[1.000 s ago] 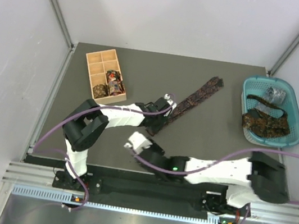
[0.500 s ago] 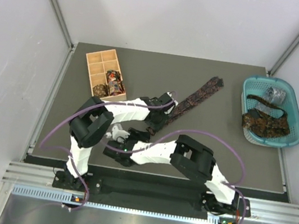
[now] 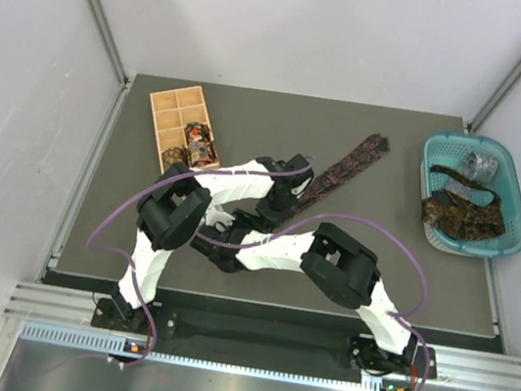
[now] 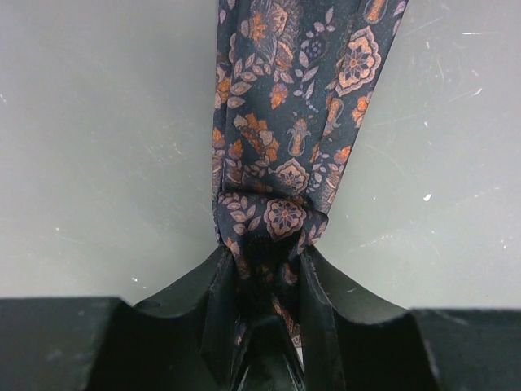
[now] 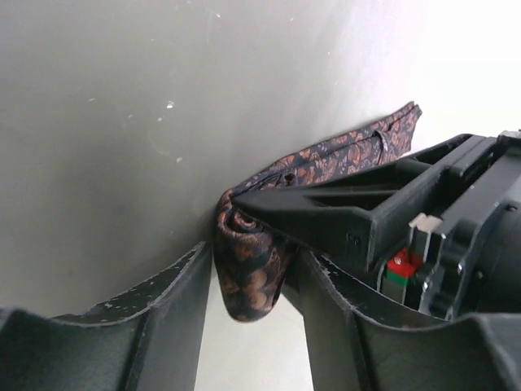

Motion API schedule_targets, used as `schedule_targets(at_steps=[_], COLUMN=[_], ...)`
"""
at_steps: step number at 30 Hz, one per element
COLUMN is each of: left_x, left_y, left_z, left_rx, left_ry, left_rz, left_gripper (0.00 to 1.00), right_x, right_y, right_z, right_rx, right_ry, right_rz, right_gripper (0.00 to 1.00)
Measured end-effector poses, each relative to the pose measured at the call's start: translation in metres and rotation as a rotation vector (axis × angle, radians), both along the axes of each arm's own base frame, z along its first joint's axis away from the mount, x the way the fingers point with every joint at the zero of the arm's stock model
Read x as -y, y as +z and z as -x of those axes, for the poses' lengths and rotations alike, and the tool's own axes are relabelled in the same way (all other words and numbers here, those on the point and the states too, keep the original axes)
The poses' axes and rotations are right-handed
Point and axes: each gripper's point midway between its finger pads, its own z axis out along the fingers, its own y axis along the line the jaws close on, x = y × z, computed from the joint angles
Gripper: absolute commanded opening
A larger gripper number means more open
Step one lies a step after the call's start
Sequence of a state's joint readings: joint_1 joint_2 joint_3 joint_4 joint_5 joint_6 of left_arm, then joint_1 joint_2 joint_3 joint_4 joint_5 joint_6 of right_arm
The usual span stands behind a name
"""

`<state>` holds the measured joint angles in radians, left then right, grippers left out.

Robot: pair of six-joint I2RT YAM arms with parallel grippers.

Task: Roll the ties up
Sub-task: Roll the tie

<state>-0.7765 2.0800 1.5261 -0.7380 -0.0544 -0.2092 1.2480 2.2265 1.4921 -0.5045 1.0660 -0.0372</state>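
Soft, light and probably slick, so best gripped at the coiled narrow end of the tie (image 4: 281, 220), stretched out right of the box (image 3: 176, 115) on the table (image 3: 425, 281), there clamped by the left pincer (image 4: 264, 262), with the right pincer (image 5: 252, 259) still closing on it.

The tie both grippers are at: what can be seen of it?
The tie is a dark navy fabric strip patterned with orange and tan paisley flowers. Its wider end lies flat on the grey table, running diagonally toward the far right. Its near end is wound into a small coil, pinched by the left gripper and filling the gap between the fingers of the right gripper.
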Motion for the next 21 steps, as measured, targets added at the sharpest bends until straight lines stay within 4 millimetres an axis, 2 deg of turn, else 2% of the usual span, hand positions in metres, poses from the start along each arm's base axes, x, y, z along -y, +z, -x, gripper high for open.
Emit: schedule_targets(at_steps=[2,3,5,9,11,16,21], left_x=[-0.0001,-0.0004,-0.0002,-0.0002,-0.0001,0.0005,0.0055], left_y=[-0.0001,-0.0002,0.0004,0.0007,0.0008,0.0026,0.0052], left_z=[0.0003,0.0003,0.0001,0.0002,0.0001,-0.0001,0.0028], left_rx=[-0.012,-0.018,-0.022,-0.023,-0.022,-0.02,-0.024], left_ry=[-0.003,-0.003,-0.005,-0.006,-0.006,-0.011,-0.022], left_rz=[-0.006,-0.009,-0.011,-0.01,-0.01,-0.006,0.007], left_gripper=[0.2,0.2,0.21,0.24,0.29,0.5,0.59], right_x=[0.0014,0.002,0.0042,0.0058,0.006,0.0044,0.003], right_y=[-0.0009,-0.0021,-0.0069,-0.0079,-0.0076,-0.007,-0.0073], right_z=[-0.0028,-0.0035,-0.0062,-0.0071,-0.0069,-0.0055,-0.0041], right_rx=[-0.008,-0.015,-0.025,-0.025,-0.023,-0.039,-0.06], right_ry=[-0.001,0.0,-0.007,-0.015,-0.02,-0.026,-0.038], right_rz=[0.003,0.007,0.009,0.007,0.001,-0.008,0.0], right_gripper=[0.41,0.33,0.26,0.0,0.0,0.0,0.0])
